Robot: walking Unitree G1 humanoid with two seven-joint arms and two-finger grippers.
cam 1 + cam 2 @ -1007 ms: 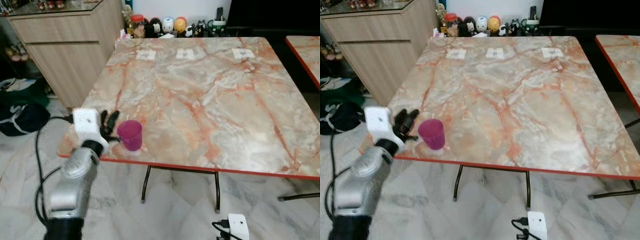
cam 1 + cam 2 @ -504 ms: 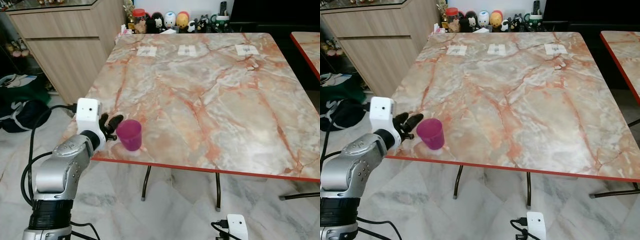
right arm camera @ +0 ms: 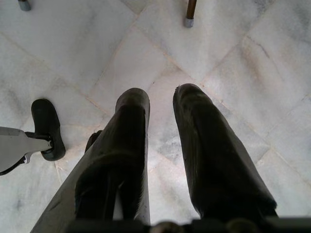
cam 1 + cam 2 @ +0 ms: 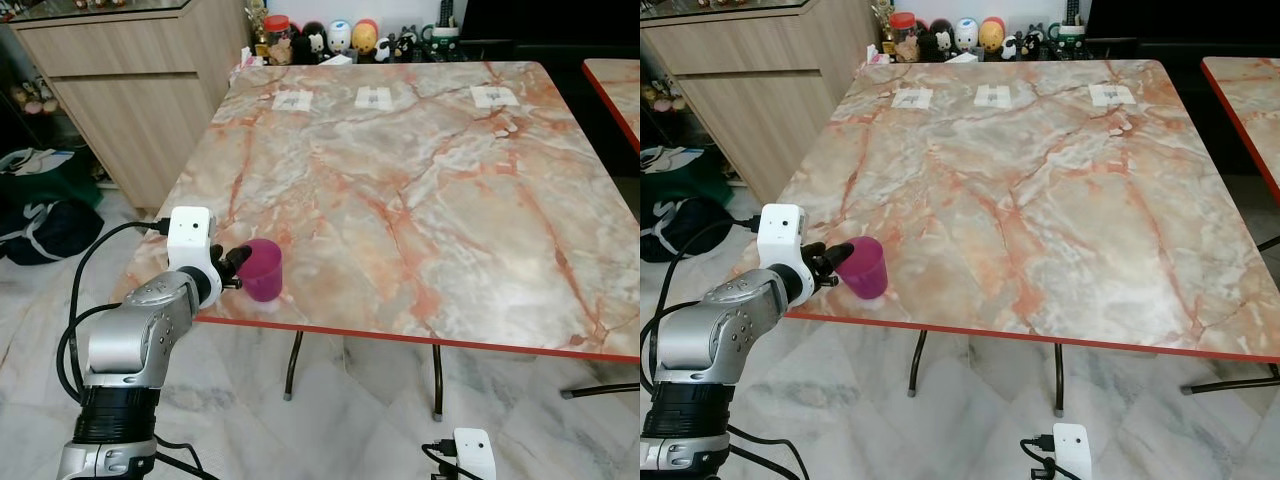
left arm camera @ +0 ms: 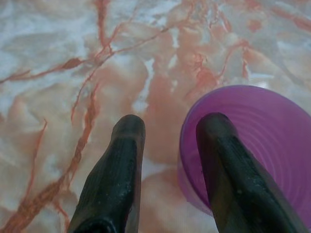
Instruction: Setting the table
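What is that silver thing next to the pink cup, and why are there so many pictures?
That silver thing is a robot's left arm. At its end is the left gripper, two long black fingers. The two wide pictures come from cameras in the robot's head, like eyes looking down. The close-up ones come from small cameras on its wrists. The cup stands near the front edge of the marble table. In the left wrist picture, one finger reaches over the cup's rim and the other sits outside, with a gap between them, so the cup isn't squeezed. The right gripper hangs open, pointing down at the tiled floor.
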